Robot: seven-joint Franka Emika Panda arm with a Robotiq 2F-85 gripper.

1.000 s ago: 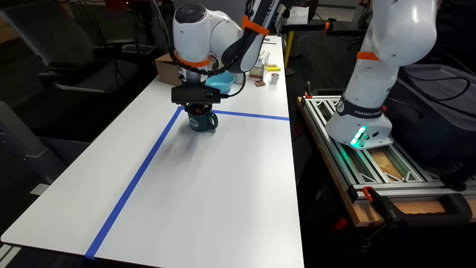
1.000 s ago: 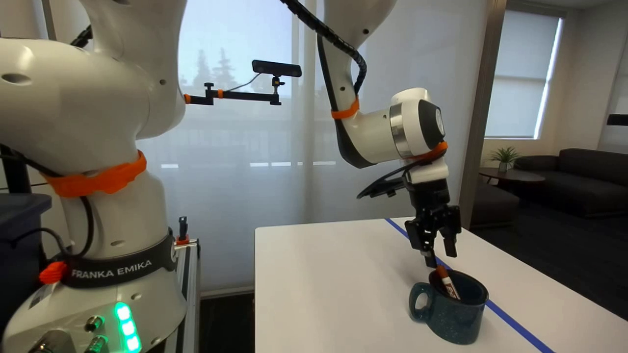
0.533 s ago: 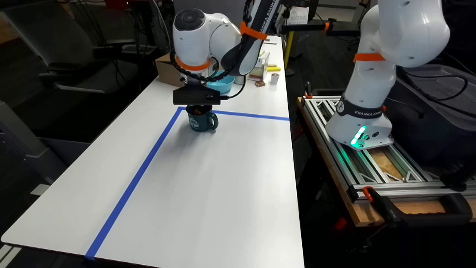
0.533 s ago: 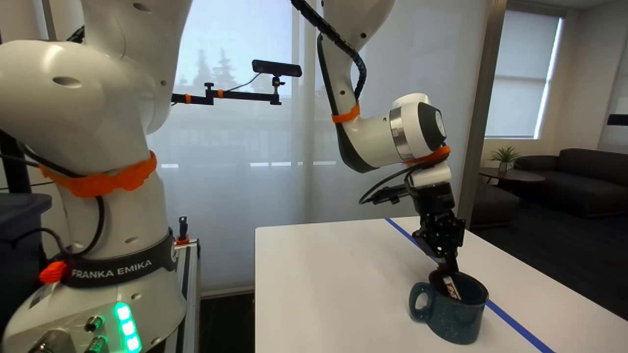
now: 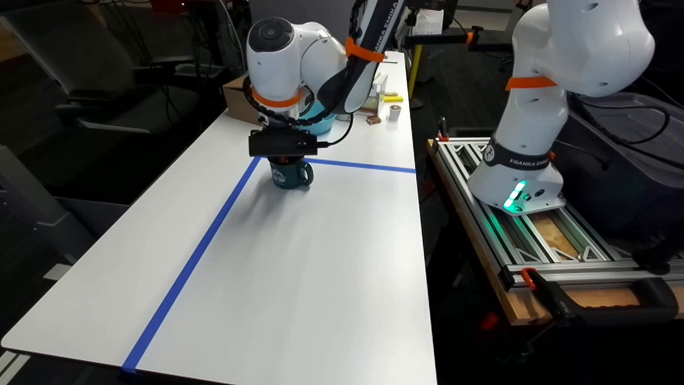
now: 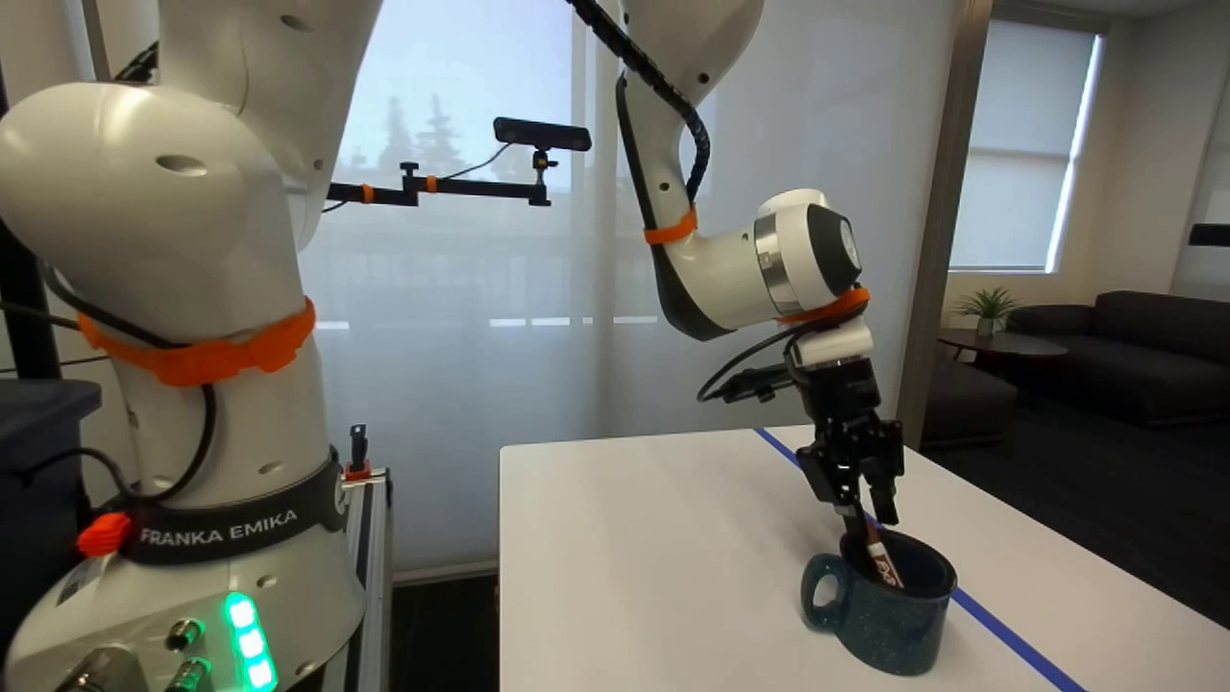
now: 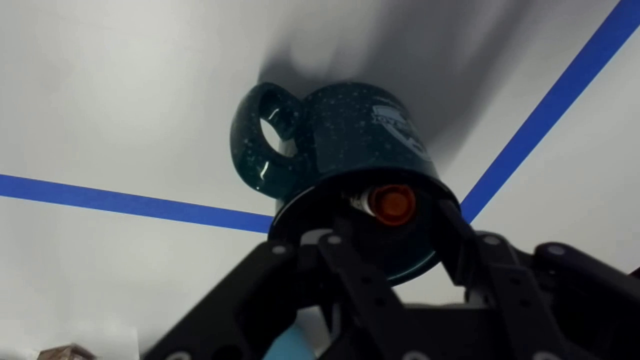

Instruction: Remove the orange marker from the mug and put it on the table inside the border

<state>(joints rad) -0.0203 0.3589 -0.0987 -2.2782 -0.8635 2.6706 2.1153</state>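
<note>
The dark green speckled mug stands upright on the white table, just inside the corner of the blue tape border. It also shows in an exterior view and the wrist view. The marker, with a white body and orange end, leans inside the mug, its orange end up. My gripper points down at the mug's mouth. In the wrist view its fingers are apart, with the orange end showing in the gap. Whether a finger touches the marker, I cannot tell.
A light blue bowl, a cardboard box, a small cup and small brown blocks stand beyond the tape at the table's far end. The mug's handle sticks out towards the robot base.
The fingers were apart above the marker one second ago and shut together lower down half a second ago. They are apart again now. The arm has shifted slightly; the mug has not moved.
</note>
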